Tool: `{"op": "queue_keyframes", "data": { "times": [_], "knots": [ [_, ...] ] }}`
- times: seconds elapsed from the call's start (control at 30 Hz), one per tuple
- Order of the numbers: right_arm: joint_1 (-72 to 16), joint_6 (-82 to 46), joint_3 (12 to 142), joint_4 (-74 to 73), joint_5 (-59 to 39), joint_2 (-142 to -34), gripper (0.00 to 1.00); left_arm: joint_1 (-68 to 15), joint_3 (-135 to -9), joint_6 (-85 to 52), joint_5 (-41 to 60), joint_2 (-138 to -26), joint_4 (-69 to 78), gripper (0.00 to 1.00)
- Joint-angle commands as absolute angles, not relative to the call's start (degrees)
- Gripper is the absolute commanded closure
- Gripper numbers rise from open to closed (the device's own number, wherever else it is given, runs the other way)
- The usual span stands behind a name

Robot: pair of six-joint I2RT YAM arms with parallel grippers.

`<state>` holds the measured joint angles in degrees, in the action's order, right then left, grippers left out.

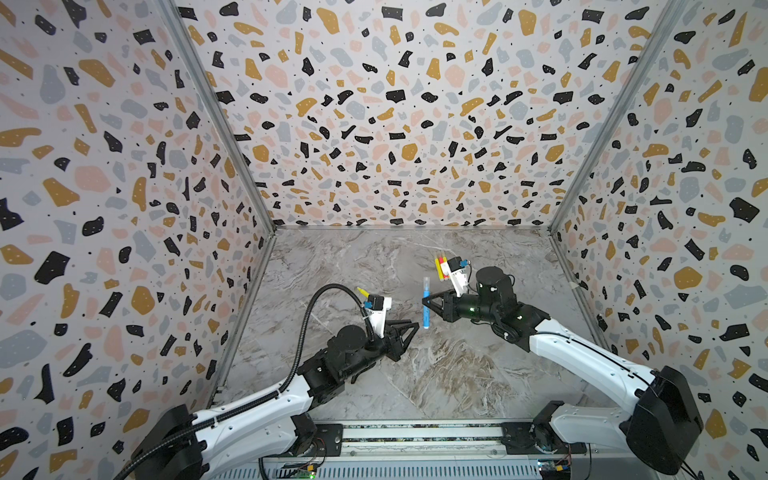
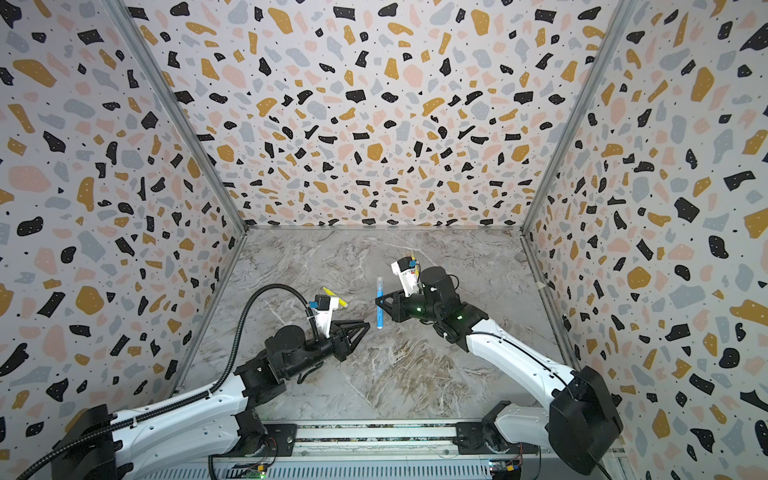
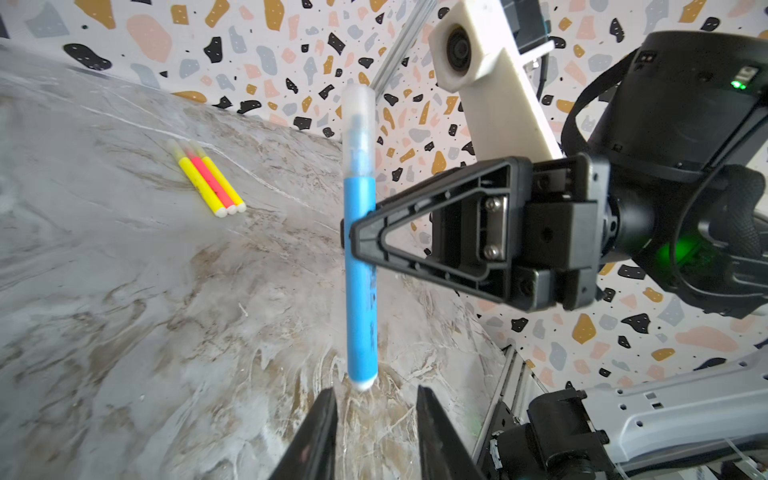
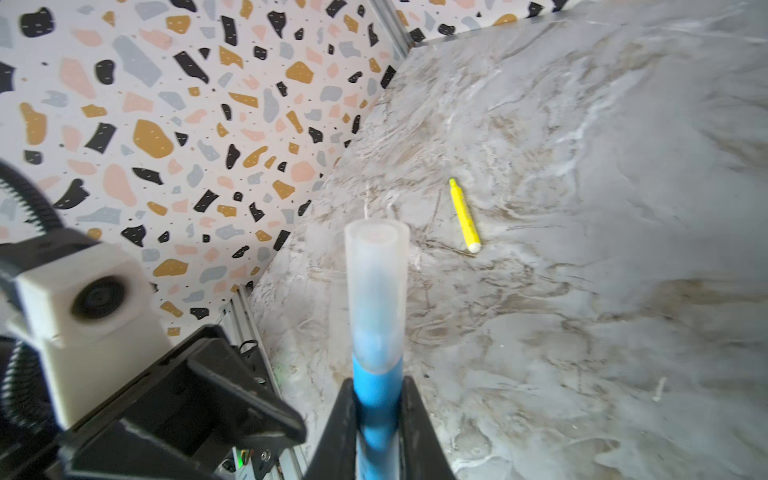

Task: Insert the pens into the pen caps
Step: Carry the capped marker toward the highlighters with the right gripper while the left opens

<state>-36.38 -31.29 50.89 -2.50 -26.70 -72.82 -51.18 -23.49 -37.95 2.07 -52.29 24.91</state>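
Observation:
A blue pen [image 1: 426, 309] hangs upright above the table with a translucent cap [image 3: 358, 124] pushed over its upper end. My right gripper [image 1: 424, 301] is shut on the blue barrel [image 4: 377, 399] just below the cap [image 4: 376, 291]. My left gripper [image 3: 376, 395] is open and empty, its tips a little short of the pen's white lower end; in both top views it [image 2: 367, 326] sits just left of the pen [image 2: 379, 309]. One bare yellow pen [image 4: 464, 216] lies alone on the table. Three capped pens [image 3: 210, 178], yellow, pink-red and yellow, lie side by side.
The marble table [image 1: 436, 374] is boxed in by terrazzo-patterned walls [image 1: 395, 124] at the back and on both sides. The lone yellow pen [image 1: 363, 291] lies behind the left wrist camera. The three capped pens [image 1: 439, 266] lie behind the right wrist camera, partly hidden.

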Motion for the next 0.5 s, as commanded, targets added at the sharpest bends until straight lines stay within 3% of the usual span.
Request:
{"op": "queue_keyframes", "data": {
  "times": [0.0, 0.47],
  "knots": [
    [-33.27, -29.19, 54.35, 2.03, -26.62, -76.5, 0.95, -51.34, -22.78, -36.81, -4.4, -50.51, 19.84, 0.67],
    [-31.32, -17.93, 85.57, 23.49, -12.01, -109.58, 0.93, -51.16, -19.77, -40.61, -11.2, -48.02, 14.77, 0.67]
  ]
}}
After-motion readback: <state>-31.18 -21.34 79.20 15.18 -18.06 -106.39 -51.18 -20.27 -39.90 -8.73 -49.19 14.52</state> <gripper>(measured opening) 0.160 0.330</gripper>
